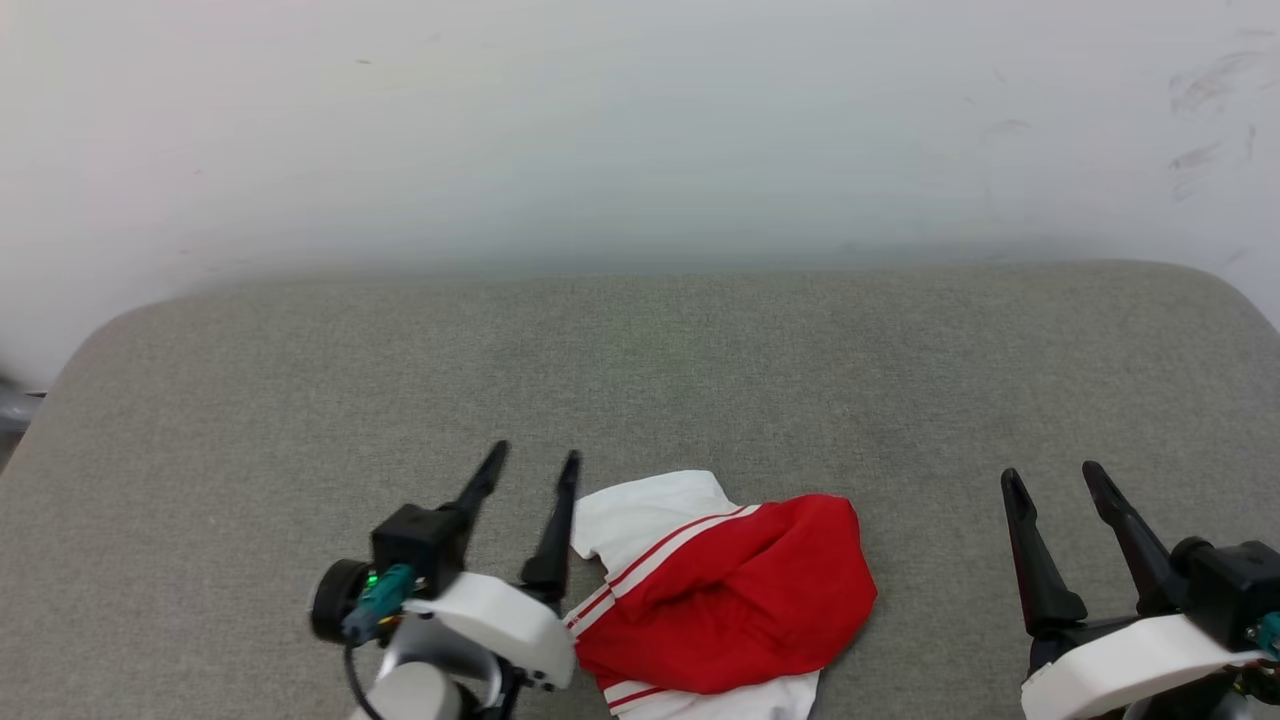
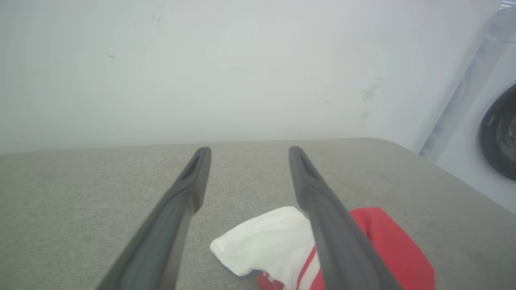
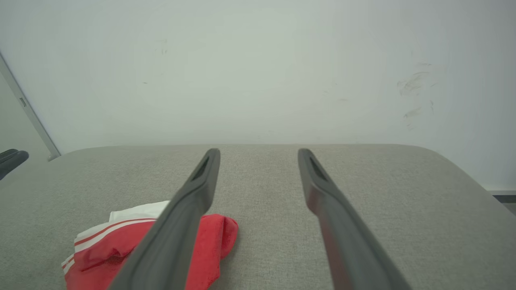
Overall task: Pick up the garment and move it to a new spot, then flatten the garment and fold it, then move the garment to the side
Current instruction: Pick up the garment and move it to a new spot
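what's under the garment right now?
The garment lies bunched on the grey cushioned surface. Its top red layer hides the folds below, and whatever lies beneath the heap is covered.

Near edge of garment (image 1: 735,600) off-frame

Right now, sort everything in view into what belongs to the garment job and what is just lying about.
Job: garment, crumpled on the grey cushion; left gripper, open, beside it; right gripper, open, apart from it.
Lying about: white wall; dark round object at the left wrist view's right edge.
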